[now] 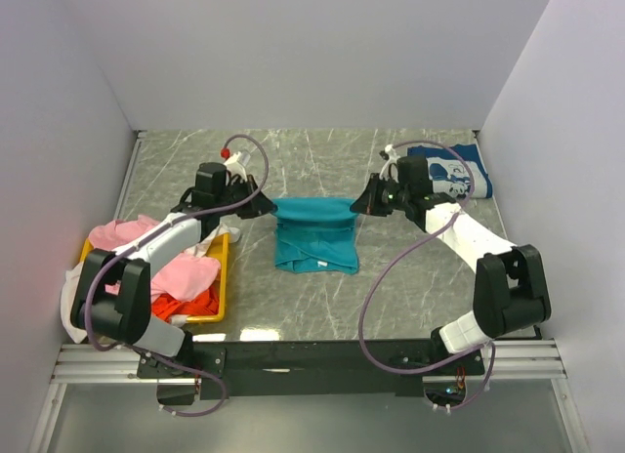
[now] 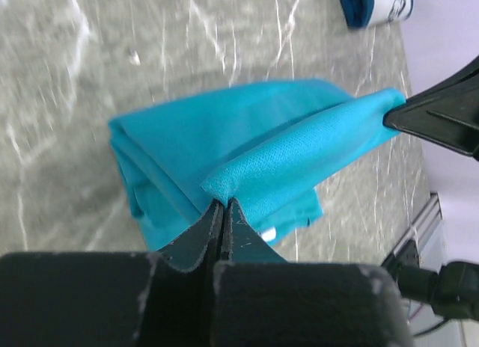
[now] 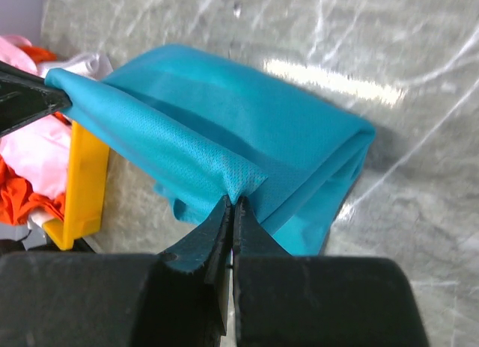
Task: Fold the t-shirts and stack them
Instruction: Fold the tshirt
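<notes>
The teal t-shirt (image 1: 314,233) lies partly folded in the middle of the table, its far edge lifted and stretched between both grippers. My left gripper (image 1: 266,207) is shut on the shirt's left corner (image 2: 224,184). My right gripper (image 1: 359,203) is shut on its right corner (image 3: 243,184). The navy t-shirt with white print (image 1: 455,170) lies folded at the far right, behind the right arm. Pink (image 1: 186,273), orange (image 1: 190,305) and white (image 1: 207,240) t-shirts are heaped in the yellow tray.
The yellow tray (image 1: 224,277) stands at the left, under the left arm, with cloth spilling over its sides. White walls close in the table at the back and both sides.
</notes>
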You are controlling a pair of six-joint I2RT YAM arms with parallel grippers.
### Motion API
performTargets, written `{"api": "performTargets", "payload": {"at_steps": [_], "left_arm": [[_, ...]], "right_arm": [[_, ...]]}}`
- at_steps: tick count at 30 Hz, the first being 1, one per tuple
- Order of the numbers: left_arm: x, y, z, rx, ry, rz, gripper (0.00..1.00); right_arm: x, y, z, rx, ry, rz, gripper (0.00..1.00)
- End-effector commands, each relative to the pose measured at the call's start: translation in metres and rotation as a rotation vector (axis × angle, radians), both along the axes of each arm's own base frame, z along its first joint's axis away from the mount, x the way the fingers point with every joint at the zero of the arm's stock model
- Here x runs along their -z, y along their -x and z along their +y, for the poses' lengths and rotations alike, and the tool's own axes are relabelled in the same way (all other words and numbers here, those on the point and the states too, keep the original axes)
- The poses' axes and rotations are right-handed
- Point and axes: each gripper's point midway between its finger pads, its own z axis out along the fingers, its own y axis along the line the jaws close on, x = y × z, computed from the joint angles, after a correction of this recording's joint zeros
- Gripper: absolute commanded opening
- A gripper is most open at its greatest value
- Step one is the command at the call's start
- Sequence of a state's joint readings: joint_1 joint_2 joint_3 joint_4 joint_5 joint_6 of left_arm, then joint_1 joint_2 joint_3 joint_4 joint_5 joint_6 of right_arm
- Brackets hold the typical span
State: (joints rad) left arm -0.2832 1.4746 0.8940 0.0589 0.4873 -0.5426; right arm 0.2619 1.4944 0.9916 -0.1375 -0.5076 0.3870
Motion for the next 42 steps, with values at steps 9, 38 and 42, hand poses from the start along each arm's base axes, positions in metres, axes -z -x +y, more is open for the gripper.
{"api": "performTargets", "payload": {"at_steps": [9,38,42], "left_arm": [[0.026,0.05,-0.007,0.065,-0.02,0.091,0.0],[0.073,0.11,-0.003,0.122,-0.118,0.303,0.06],[0.074,0.122,-0.004,0.163,-0.126,0.34,0.28]], "right_arm": [[0.025,0.032,0.0,-0.02,0.024,0.025,0.0],[0.072,0.086,-0.004,-0.049,0.081,0.164,0.0],[0.079,0.094,-0.004,-0.057,0.108,0.184,0.03]]}}
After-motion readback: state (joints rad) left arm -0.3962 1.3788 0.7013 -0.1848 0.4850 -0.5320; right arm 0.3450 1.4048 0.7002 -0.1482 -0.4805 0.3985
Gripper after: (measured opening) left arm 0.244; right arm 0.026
